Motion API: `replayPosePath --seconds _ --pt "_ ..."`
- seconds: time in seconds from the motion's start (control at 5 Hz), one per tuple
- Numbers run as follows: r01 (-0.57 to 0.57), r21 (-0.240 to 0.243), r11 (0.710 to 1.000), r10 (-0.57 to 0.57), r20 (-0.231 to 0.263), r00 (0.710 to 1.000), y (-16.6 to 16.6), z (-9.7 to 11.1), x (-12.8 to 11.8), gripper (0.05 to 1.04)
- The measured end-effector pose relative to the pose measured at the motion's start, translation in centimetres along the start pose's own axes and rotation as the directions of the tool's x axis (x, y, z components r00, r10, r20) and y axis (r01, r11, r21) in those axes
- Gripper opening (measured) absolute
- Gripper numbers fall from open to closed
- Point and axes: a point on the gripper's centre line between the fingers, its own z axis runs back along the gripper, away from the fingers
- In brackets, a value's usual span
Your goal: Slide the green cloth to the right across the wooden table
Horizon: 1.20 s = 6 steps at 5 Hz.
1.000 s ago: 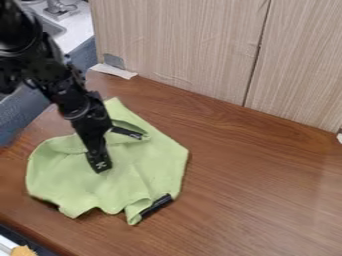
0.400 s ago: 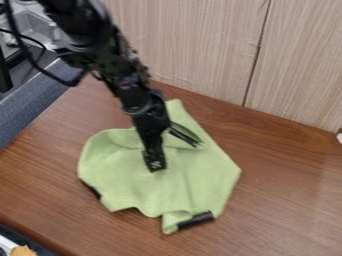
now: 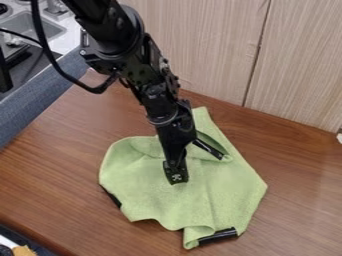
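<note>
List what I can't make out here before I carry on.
- Cloth directly behind the gripper: hidden by the gripper, camera view.
- Underside of the cloth: hidden by its own top layer, camera view.
- Full shape of the brown thing: cut off by the bottom edge, camera view.

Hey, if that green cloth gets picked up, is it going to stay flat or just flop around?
Likely flop: the cloth already lies in soft folds, with a wavy lower edge. It looks thin, so probably light for its spread. The black strip at the edge might stay a little stiffer.
</note>
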Motion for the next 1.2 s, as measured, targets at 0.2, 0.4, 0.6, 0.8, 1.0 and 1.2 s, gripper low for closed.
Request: replayPosePath --seconds 0.2,0.4,0.6,0.8,1.0,1.2 --pt "0.003 0.011 1.0 -0.003 0.0 1.0 0.1 0.7 0.1 0.999" --pt "-0.002 0.021 1.0 0.002 0.004 1.0 0.3 1.9 0.2 0.999" --pt "-0.003 0.052 0.999 0.001 0.039 0.999 0.9 4.4 1.3 0.999" --pt "0.004 0.077 0.997 -0.008 0.062 0.998 0.9 6.7 1.9 0.999" --pt "0.008 0.126 0.992 -0.019 0.088 0.996 1.3 9.0 2.0 0.999" --pt "0.007 0.131 0.991 -0.019 0.09 0.996 1.4 9.2 2.0 0.999"
